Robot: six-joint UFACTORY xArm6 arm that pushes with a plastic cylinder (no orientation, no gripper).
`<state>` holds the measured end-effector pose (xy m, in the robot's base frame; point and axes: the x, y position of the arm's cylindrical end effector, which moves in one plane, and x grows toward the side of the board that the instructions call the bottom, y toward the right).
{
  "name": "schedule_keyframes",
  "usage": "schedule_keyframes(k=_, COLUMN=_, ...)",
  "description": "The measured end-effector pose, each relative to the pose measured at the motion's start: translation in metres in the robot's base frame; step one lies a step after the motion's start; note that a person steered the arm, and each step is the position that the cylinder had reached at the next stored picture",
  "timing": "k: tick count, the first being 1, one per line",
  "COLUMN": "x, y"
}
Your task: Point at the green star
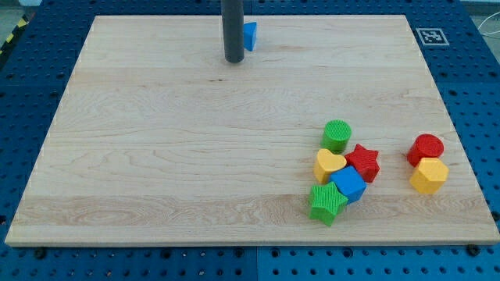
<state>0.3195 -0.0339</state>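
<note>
The green star lies near the view's bottom right, at the lower end of a cluster. Touching it are a blue cube and a yellow heart, with a red star beyond the cube and a green cylinder above them. My tip rests on the board near the view's top centre, far up and left of the green star. A blue block, shape unclear, sits just right of the rod, partly hidden by it.
A red cylinder and a yellow hexagon block stand together near the board's right edge. The wooden board lies on a blue perforated table. A marker tag is at the top right corner.
</note>
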Motion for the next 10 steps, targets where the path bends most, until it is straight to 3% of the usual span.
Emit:
schedule_keyframes(k=2, x=0.011, y=-0.002)
schedule_keyframes(k=8, x=0.273, y=0.014)
schedule_keyframes(k=9, x=0.299, y=0.026)
schedule_keyframes(k=10, x=0.299, y=0.026)
